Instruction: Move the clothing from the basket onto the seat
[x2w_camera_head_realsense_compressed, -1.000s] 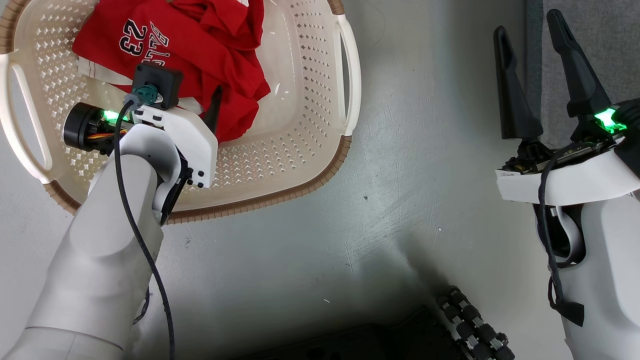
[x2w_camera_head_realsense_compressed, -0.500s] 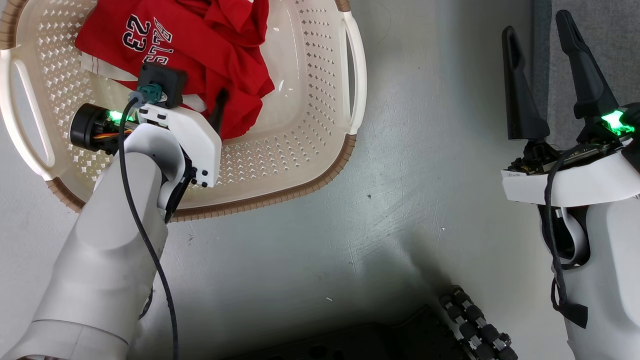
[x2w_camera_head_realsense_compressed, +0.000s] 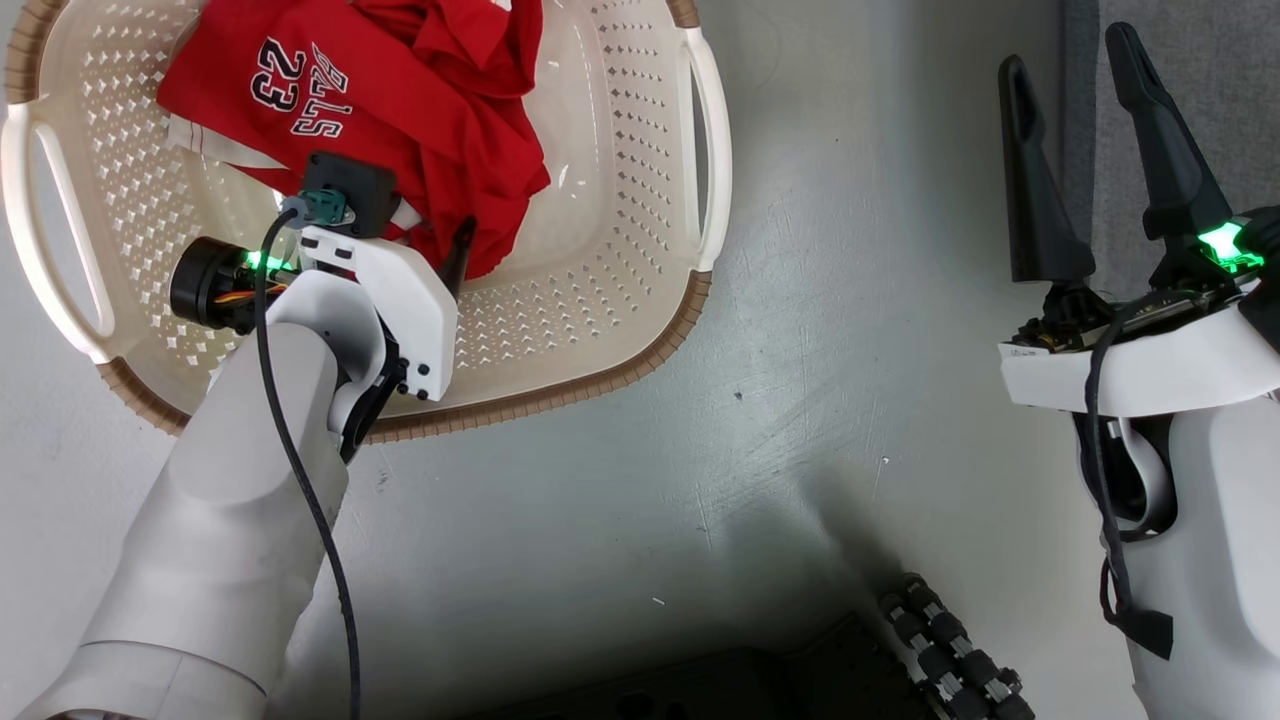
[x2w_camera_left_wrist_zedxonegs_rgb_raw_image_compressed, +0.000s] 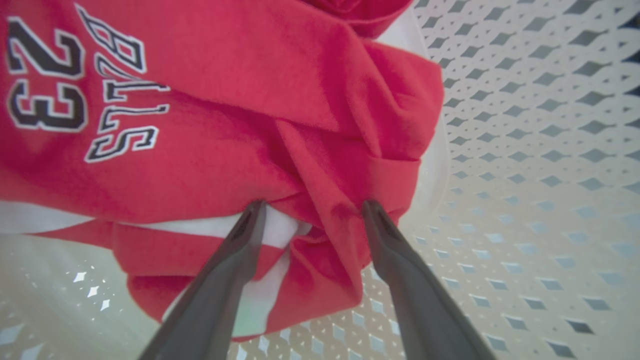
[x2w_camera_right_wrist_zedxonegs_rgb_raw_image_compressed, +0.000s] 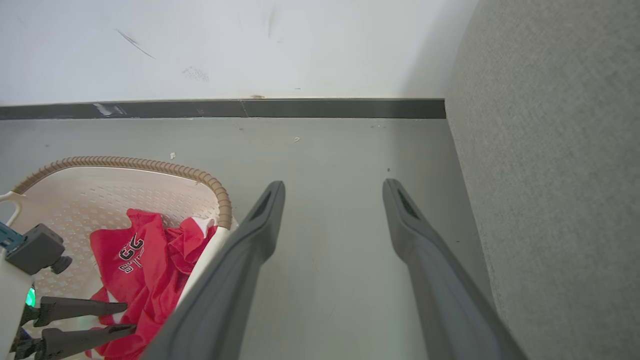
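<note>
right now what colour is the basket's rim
The rim is brown with a woven look; the head view shows it best.

Left end effector (x2w_camera_left_wrist_zedxonegs_rgb_raw_image_compressed: 314, 206), right end effector (x2w_camera_right_wrist_zedxonegs_rgb_raw_image_compressed: 333, 184): splayed.

Splayed right gripper (x2w_camera_right_wrist_zedxonegs_rgb_raw_image_compressed: 333, 184) beside seat (x2w_camera_right_wrist_zedxonegs_rgb_raw_image_compressed: 550, 175)

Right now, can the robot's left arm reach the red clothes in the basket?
Probably yes. The left gripper is down inside the basket, open, with its fingertips right at a fold of the red clothes. Nothing blocks the way.
</note>
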